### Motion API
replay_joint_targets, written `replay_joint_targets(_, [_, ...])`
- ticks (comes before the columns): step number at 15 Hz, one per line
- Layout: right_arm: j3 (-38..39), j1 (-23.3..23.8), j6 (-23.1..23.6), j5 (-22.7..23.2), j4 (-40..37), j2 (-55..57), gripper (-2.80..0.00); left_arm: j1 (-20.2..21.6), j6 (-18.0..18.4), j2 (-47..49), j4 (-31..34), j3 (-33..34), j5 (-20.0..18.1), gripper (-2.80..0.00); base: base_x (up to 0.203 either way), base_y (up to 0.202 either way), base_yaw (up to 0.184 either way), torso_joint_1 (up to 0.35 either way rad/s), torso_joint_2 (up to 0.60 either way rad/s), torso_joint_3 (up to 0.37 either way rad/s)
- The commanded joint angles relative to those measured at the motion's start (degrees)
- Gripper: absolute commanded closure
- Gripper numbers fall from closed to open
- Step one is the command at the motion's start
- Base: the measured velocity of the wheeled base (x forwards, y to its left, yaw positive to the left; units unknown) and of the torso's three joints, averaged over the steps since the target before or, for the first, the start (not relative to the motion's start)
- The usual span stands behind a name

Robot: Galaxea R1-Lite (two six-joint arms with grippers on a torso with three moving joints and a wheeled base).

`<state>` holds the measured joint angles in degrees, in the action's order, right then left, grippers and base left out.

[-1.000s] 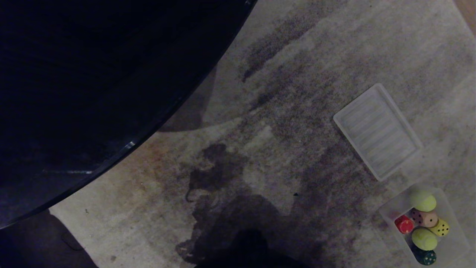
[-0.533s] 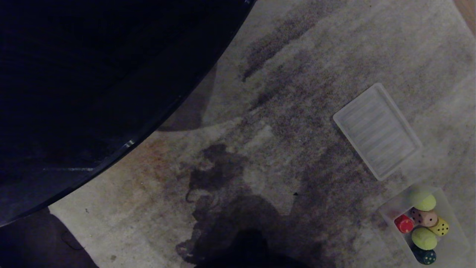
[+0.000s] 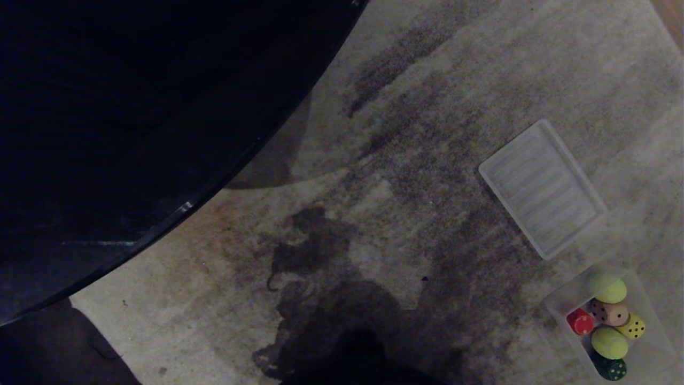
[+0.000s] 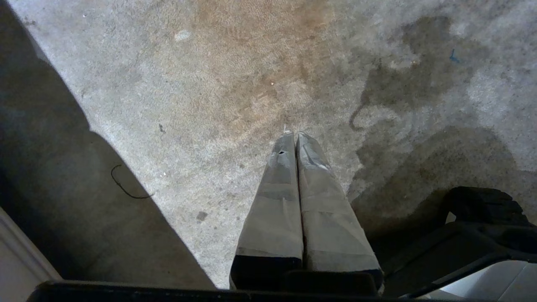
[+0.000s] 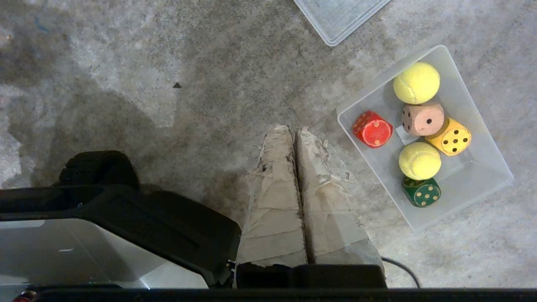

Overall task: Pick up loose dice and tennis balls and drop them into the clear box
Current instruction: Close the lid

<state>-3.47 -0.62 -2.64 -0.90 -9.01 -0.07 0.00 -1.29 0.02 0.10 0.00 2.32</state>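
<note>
Already the clear box (image 5: 457, 201) held all four dice (image 5: 422, 118) and both tennis balls (image 5: 416, 82); nothing loose showed on the carpet (image 3: 406, 160). Both grippers, left (image 4: 295, 135) and right (image 5: 291, 128), hung closed and empty, so the job looked finished.

Indoor carpeted room, likely a home living space, worn stained grey carpet (image 3: 427, 107), round dark table (image 3: 133, 107) edge overhead, toy dice (image 5: 421, 119) in a plastic box (image 5: 474, 176)
</note>
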Motion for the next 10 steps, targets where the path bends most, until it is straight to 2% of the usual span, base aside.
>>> replay_joint_targets(1, [-0.1, -0.1, -0.3, -0.1, -0.1, 0.1, 0.0, 0.0, 0.0, 0.0, 0.0, 0.1, 0.1, 0.0, 0.0, 0.0, 0.0, 0.0, 0.0, 0.0])
replay_joint_targets(4, [-2.4, 0.3, -0.3, -0.3, -0.5, 3.5, 0.0, 0.0, -0.1, 0.1, 0.0, 0.1, 0.1, 0.0, 0.0, 0.0, 0.0, 0.0, 0.0, 0.0])
replay_joint_targets(6, [-6.3, 0.4, -1.8, -1.2, -0.4, 12.2, 0.0, 0.0, 0.0, 0.1, 0.0, 0.1, 0.1, 0.0, 0.0, 0.0, 0.0, 0.0, 0.0, 0.0])
replay_joint_targets(10, [-15.9, 0.7, -12.5, -4.8, 1.5, 38.3, 0.0, 0.0, 0.0, 0.1, 0.0, 0.1, 0.1, 0.0, 0.0, 0.0, 0.0, 0.0, 0.0, 0.0])
